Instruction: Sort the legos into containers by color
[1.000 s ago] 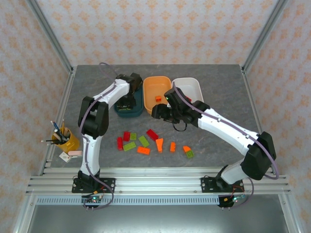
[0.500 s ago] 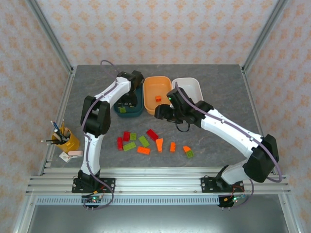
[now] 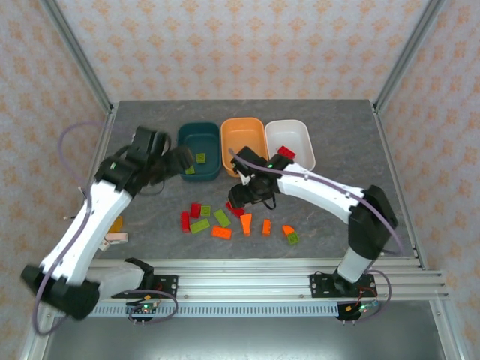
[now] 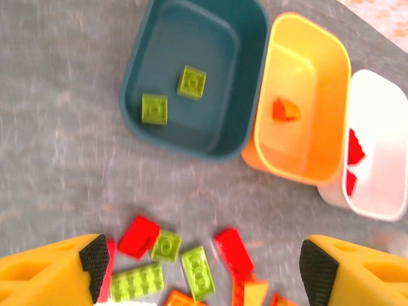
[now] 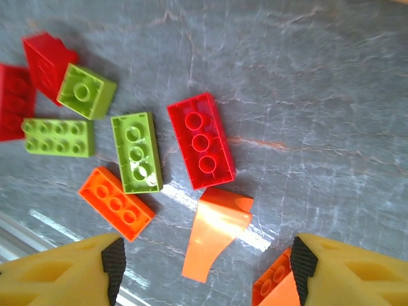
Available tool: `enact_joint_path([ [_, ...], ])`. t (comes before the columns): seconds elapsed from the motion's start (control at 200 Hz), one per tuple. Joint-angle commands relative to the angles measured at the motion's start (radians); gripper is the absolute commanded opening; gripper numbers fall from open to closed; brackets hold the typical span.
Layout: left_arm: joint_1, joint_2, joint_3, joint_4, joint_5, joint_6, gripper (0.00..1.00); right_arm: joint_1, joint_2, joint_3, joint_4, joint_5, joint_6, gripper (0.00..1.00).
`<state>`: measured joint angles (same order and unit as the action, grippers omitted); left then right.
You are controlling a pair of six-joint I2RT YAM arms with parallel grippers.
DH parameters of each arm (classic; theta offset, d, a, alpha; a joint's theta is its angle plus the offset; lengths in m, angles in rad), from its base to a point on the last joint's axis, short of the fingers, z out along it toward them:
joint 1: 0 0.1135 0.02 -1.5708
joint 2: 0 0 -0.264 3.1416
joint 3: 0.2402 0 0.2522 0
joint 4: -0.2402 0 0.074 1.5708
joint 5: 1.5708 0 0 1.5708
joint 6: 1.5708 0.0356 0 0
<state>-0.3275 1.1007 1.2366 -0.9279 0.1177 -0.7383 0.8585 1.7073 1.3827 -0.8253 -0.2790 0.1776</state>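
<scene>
— Grey marbled tabletop (image 3: pixel 337 127), with patterned wallpaper on the walls round it. What lies nearest the arms' bases?

— Loose legos, scattered across the near half. At the right end an orange wedge-shaped piece (image 3: pixel 287 229) touches a small green brick (image 3: pixel 293 238). An orange brick (image 3: pixel 266 226) stands just left of them.

— And the right gripper?

— The right gripper (image 5: pixel 208 264) hangs over the middle of the scatter, fingers wide apart with nothing between them. Under its camera a long red brick (image 5: pixel 201 140) and a green brick (image 5: pixel 137 152) lie side by side with a narrow gap between them. An orange curved wedge (image 5: pixel 217 229) sits at the red brick's near end, and a flat orange brick (image 5: pixel 116 204) is just beside the green one's end.

— Further left?

— A flat green plate (image 5: pixel 57 137), a small green square (image 5: pixel 86 90) and two red bricks (image 5: pixel 48 57).

— The left gripper?

— The left gripper (image 4: pixel 204 268) is likewise spread apart and empty. From above it sits just left of the dark teal tub (image 4: pixel 210 38).

— What do the containers hold?

— They stand in a row at the far side, pressed side by side. The dark teal tub has two green squares (image 4: pixel 192 82), the orange tub (image 4: pixel 306 64) one orange piece (image 4: pixel 285 110), and the white tub (image 4: pixel 382 127) red pieces (image 4: pixel 354 148).
</scene>
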Motion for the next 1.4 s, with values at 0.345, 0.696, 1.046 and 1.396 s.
enact_joint_path([
  [0.345,-0.012,-0.582,-0.469,-0.056,0.186,-0.253,0.84,0.043,0.27,0.172,-0.11,0.026,-0.166,0.72],
  [0.696,-0.013,-0.601,-0.451,-0.056,0.195,-0.253,0.84,0.041,0.374,0.216,-0.097,0.107,-0.158,0.63],
  [1.046,-0.013,-0.598,-0.451,-0.033,0.211,-0.256,0.84,0.029,0.431,0.248,-0.084,0.112,-0.141,0.41],
  [1.396,-0.042,-0.451,-0.39,0.148,0.294,-0.223,0.84,-0.08,0.155,0.22,-0.091,0.204,-0.054,0.32],
])
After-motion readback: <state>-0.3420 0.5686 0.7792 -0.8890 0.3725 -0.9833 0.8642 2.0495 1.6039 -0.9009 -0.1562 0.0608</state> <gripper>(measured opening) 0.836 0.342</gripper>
